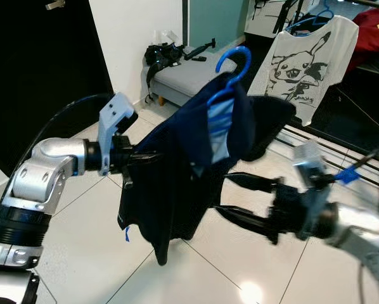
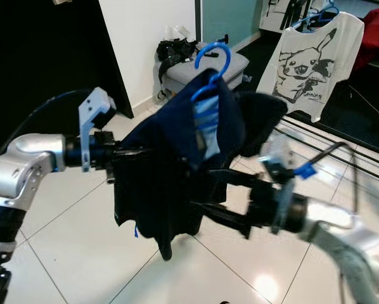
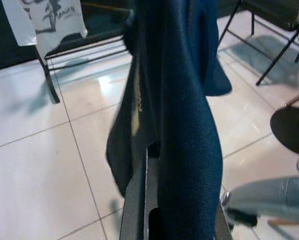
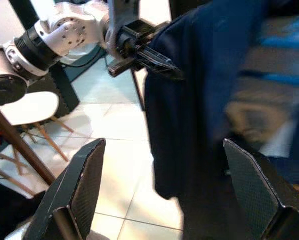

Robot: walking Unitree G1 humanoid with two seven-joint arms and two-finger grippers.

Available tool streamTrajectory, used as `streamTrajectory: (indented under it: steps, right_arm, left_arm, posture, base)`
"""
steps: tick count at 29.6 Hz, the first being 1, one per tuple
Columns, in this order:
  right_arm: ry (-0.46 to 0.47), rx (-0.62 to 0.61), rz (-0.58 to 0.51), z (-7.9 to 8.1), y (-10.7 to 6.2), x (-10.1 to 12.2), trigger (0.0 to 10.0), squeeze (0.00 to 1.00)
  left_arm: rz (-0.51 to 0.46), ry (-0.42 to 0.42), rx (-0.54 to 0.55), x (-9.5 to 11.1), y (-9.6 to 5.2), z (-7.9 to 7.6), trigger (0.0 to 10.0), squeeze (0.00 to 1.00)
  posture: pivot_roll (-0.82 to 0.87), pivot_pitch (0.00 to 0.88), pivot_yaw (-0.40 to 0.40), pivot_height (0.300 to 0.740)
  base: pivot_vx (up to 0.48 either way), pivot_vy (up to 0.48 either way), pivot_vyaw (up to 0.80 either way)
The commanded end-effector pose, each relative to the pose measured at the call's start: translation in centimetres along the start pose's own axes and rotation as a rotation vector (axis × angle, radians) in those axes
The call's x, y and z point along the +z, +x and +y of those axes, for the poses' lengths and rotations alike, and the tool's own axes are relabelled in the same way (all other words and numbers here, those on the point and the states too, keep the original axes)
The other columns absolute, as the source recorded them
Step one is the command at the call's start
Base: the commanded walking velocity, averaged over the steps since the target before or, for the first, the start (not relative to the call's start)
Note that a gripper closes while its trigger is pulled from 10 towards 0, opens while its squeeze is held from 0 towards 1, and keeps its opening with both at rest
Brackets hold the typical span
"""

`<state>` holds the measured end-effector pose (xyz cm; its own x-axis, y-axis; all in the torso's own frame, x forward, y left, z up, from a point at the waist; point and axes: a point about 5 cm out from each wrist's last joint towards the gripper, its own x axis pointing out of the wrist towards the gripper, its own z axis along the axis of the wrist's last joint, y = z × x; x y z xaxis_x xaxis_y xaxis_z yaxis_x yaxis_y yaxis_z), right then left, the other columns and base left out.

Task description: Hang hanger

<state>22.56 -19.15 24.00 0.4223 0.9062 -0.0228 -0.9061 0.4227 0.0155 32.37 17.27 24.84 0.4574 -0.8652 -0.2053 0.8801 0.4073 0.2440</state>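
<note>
1. Left gripper [image 1: 139,158]: left of centre in the left eye view, clenched on the dark navy shirt [image 1: 177,190]; in the right wrist view its black fingers [image 4: 149,57] press into the cloth's edge.
2. Right gripper [image 1: 237,199]: lower centre-right of the left eye view, blurred, released; its two fingers stand spread, one above the other, tips at the shirt's right side. In the right wrist view the spread fingers [image 4: 77,187] flank the cloth.
3. Dark navy shirt: centre of the frame, held above the floor, draped on the blue hanger [image 1: 231,69].
4. Blue hanger: hook upright above the collar, upper centre; free of any rail.
5. White printed T-shirt [image 1: 307,57]: upper right, hanging on a rack with its own blue hanger.
6. Grey bench [image 1: 186,79]: upper centre, behind the navy shirt, black items on it.
7. White tiled floor [image 1: 82,240]: lower frame, glossy.
</note>
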Motion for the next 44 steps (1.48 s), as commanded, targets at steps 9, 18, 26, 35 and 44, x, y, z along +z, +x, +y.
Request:
streamTrajectory:
  steps: [9,18,26,35,44]
  right_arm:
    - [-0.142,-0.027,-0.007,-0.3,-4.7,4.1,10.0,0.0]
    - [-0.195,-0.062,0.006,-1.3,-6.3,5.8,10.0,0.0]
    - [-0.216,0.022,0.092,-1.4,-5.9,6.2,10.0,0.0]
    - [-0.181,0.172,0.216,-0.9,-3.9,4.3,10.0,0.0]
    - [-0.152,0.253,0.302,-0.8,-3.1,3.2,0.0,0.0]
  left_arm:
    - [0.038,0.089,-0.093,0.4,-1.5,-0.1,10.0,0.0]
    - [0.056,0.137,-0.252,1.0,-1.9,-1.3,10.0,0.0]
    - [0.056,0.184,-0.412,1.7,-1.5,-2.8,10.0,0.0]
    - [0.01,0.222,-0.495,2.7,0.0,-3.7,10.0,0.0]
    - [-0.008,0.249,-0.528,3.4,0.6,-4.0,10.0,0.0]
  posture:
    - [0.01,0.126,0.03,0.74]
    - [0.02,0.121,0.024,0.74]
    - [0.01,0.115,0.02,0.74]
    - [0.01,0.102,0.015,0.74]
    - [0.01,0.083,0.013,0.74]
  base:
    - [0.0,0.0,0.0]
    - [0.0,0.0,0.0]
    - [0.0,0.0,0.0]
    - [0.0,0.0,0.0]
    - [0.0,0.0,0.0]
